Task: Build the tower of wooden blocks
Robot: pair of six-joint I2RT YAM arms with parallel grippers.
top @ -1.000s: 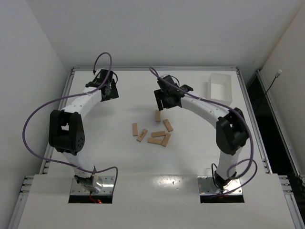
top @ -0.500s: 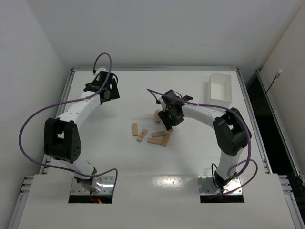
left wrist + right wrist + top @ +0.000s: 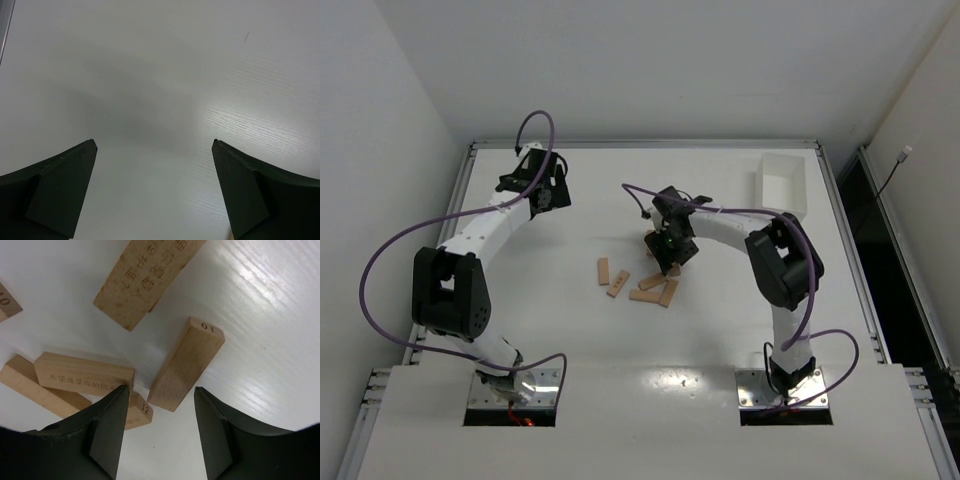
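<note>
Wood blocks (image 3: 645, 295) lie flat in a loose cluster mid-surface, not stacked into a tower. One block (image 3: 186, 364) lies between the fingers of the right pincer (image 3: 161, 390), which is partly open, low over the cluster and gripping nothing. Other blocks sit just left of it, some overlapping. Left pincer (image 3: 154, 142) is wide open and empty, over bare surface (image 3: 150, 60) at far left, well apart from the blocks. White tray (image 3: 782, 185) sits at the far right corner.
</note>
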